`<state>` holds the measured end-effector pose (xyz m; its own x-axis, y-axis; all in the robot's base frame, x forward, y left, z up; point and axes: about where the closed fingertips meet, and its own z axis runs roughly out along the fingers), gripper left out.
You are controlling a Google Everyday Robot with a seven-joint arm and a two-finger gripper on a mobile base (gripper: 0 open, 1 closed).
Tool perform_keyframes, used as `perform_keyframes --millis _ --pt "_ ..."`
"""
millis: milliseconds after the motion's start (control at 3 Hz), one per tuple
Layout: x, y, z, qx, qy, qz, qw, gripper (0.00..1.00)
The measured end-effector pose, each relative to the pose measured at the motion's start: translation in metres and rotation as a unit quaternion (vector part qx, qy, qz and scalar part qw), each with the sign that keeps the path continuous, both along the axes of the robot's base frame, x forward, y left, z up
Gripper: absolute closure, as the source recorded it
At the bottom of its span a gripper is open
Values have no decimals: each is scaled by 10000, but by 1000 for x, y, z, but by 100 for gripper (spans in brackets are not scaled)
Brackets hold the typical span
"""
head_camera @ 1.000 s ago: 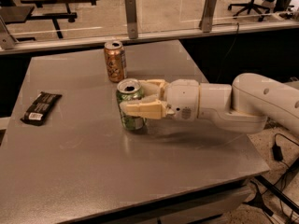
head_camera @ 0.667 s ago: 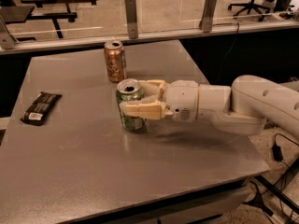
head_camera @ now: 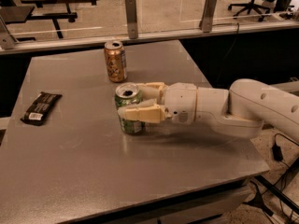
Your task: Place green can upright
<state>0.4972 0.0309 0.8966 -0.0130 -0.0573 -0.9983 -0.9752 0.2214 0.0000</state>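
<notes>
— Where is the green can [head_camera: 131, 125]?
— Upright at mid-desk [head_camera: 93, 171], shiny green with pale mottling and a silver top.
— And the tool [head_camera: 131, 99]?
— It reaches in from the right, its fingers open around the can's sides. A gold can [head_camera: 115, 61] stands just beyond.

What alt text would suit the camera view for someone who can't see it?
A white robot arm reaches in from the right, its gripper open around an upright green can on a grey table. A gold-brown can stands behind it; a dark snack bar lies at left.
</notes>
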Motion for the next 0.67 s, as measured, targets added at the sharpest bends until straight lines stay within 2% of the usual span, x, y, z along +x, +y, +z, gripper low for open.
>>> perform_keyframes --millis 333,667 --pt "-1 2 1 -1 -9 14 10000 0" --pt "-1 2 1 -1 -10 14 10000 0"
